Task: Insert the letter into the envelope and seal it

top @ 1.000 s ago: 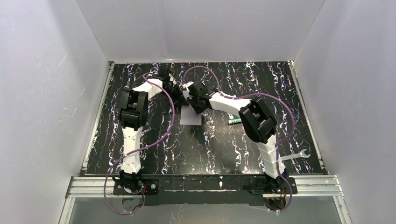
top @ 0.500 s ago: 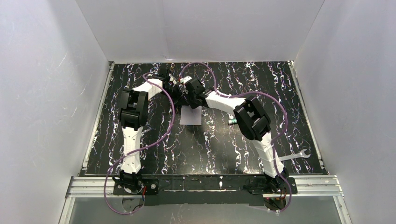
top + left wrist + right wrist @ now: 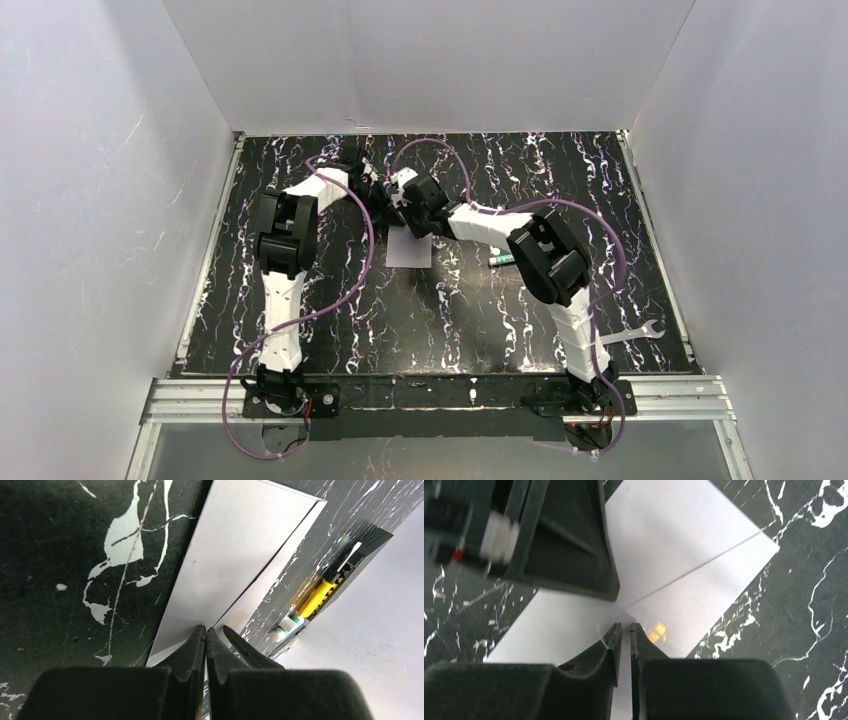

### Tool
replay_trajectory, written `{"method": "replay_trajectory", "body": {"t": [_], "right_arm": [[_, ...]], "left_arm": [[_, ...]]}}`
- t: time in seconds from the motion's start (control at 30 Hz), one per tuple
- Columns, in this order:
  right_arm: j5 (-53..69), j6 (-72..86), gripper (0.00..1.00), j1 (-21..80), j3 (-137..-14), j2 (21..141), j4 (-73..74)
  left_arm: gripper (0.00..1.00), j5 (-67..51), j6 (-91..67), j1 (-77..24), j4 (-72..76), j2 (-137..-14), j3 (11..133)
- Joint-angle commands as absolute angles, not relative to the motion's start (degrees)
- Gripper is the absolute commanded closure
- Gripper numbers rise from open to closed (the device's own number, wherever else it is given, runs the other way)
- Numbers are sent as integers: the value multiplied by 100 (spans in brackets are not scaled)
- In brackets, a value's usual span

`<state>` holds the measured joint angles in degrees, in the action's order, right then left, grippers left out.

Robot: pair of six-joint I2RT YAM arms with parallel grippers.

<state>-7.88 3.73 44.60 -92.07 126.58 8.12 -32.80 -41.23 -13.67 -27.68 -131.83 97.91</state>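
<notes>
Black white-veined bench point(image 3: 480, 310), white enclosure walls point(image 3: 430, 60), envelope point(image 3: 235, 555) just ahead of tight-closed left gripper point(image 3: 206, 630), right gripper point(image 3: 625, 626) barely ajar, empty, above it

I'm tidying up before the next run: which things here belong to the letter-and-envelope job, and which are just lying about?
Job in hand:
envelope
letter, apparently only a tan-orange bit showing at the envelope

Lying about:
green pen-like stick
wrench
black box
</notes>
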Motion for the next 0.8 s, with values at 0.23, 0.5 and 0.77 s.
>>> {"method": "replay_trajectory", "body": {"t": [0.23,0.5,0.77], "right_arm": [[-39,-434,78,4670,-7746,12314,1639],[271,-396,70,4693,-7324,11809,1729],[-461,-42,78,4693,-7495,11926,1707]], "left_arm": [[100,-2379,-3910,-1309,-3551,-13702,9799],[100,-2358,-3885,-1307,-3525,-13662,9782],[100,-2440,-3852,-1309,-3518,-13645,9688]]}}
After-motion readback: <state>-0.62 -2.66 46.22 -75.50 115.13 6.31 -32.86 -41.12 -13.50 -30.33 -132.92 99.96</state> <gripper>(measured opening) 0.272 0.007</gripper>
